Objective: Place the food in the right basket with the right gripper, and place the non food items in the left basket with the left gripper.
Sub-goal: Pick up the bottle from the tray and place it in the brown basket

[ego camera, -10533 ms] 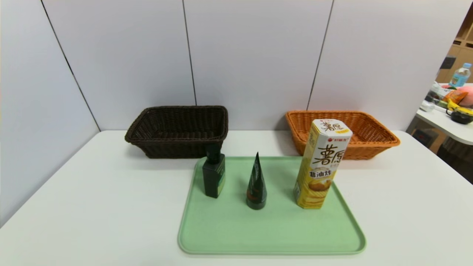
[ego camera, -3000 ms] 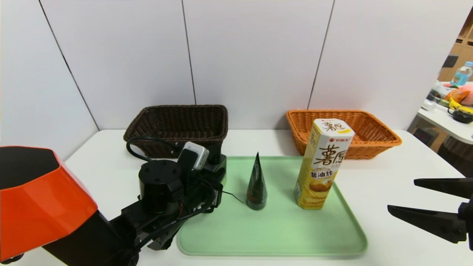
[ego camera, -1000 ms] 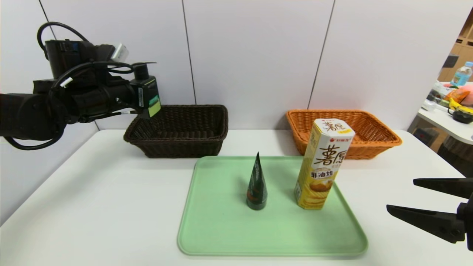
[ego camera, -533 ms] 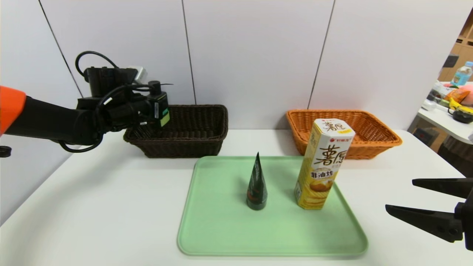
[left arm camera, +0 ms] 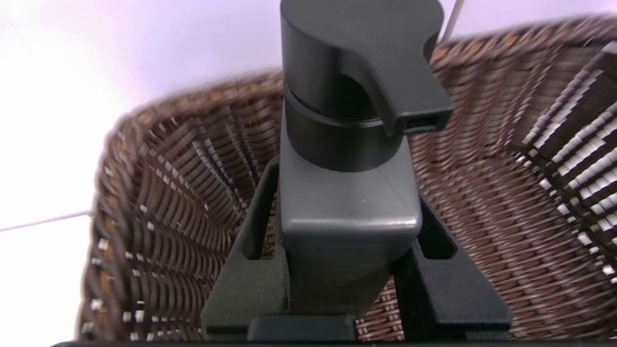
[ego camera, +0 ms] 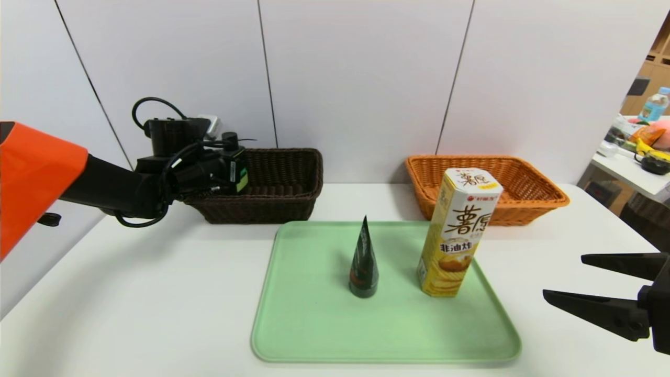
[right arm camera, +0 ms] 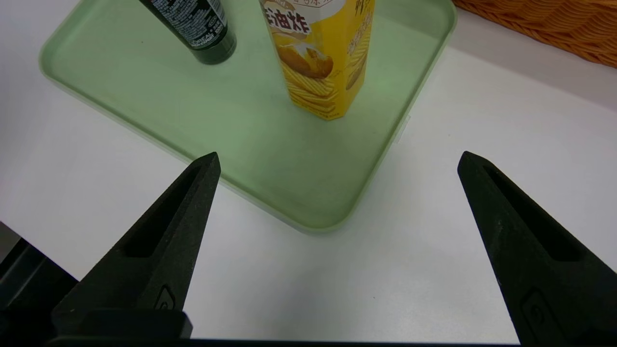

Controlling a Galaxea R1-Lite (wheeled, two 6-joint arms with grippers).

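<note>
One left gripper (left arm camera: pixel 349 241), closed around one black pump bottle (left arm camera: pixel 347 193), at the far-left dark basket (ego camera: pixel 256 211). One right gripper (right arm camera: pixel 337 159), wide apart, holding nothing, near right. One tube (ego camera: pixel 364 267) and one snack box (ego camera: pixel 458 235) stand on one tray (ego camera: pixel 387 335).

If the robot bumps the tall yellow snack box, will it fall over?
It might: the snack box stands tall on a narrow bottom, so a push up high could tip it. It probably wouldn't roll far, since its sides look flat. It looks like stiff card, so a hard squeeze might dent it.
</note>
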